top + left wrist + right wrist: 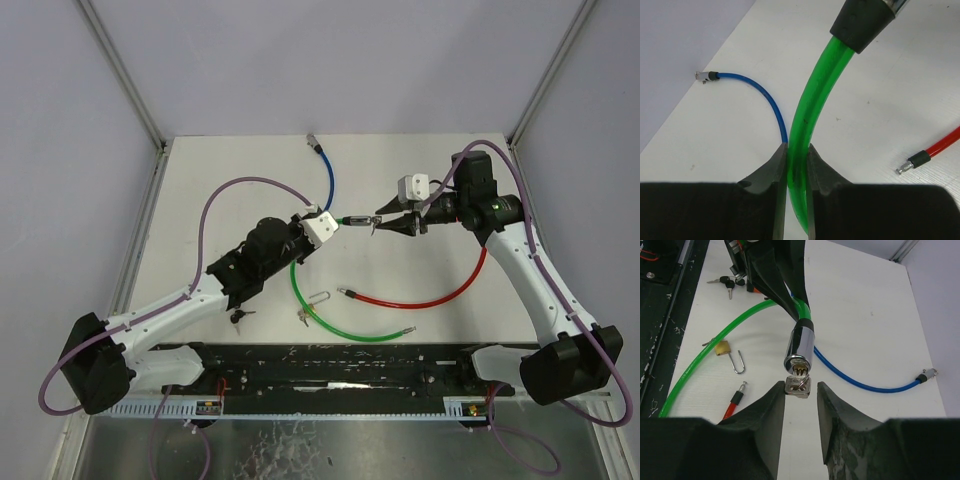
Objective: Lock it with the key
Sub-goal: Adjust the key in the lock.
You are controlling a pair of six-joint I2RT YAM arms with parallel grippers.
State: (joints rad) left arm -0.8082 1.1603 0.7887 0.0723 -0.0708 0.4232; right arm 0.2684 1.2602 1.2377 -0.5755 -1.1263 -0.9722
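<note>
Chrome lock barrel point(355, 219) hangs level between the left gripper point(336, 221) and right gripper point(381, 224), long axis left-right, keyed end rightward. Left wrist: jaws nearly shut, pinching the green cable point(802, 110). Right wrist: key point(798, 386) sits in the barrel's face between 2 half-open fingers point(771, 405); 1 touches it, the other stands apart.

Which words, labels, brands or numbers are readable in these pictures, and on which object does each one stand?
No text is readable.
Brass padlock: any engraving too small to tell.
Key head: no legible marking.
Black rail by the arm bases: white specks only, too blurred to read.
</note>
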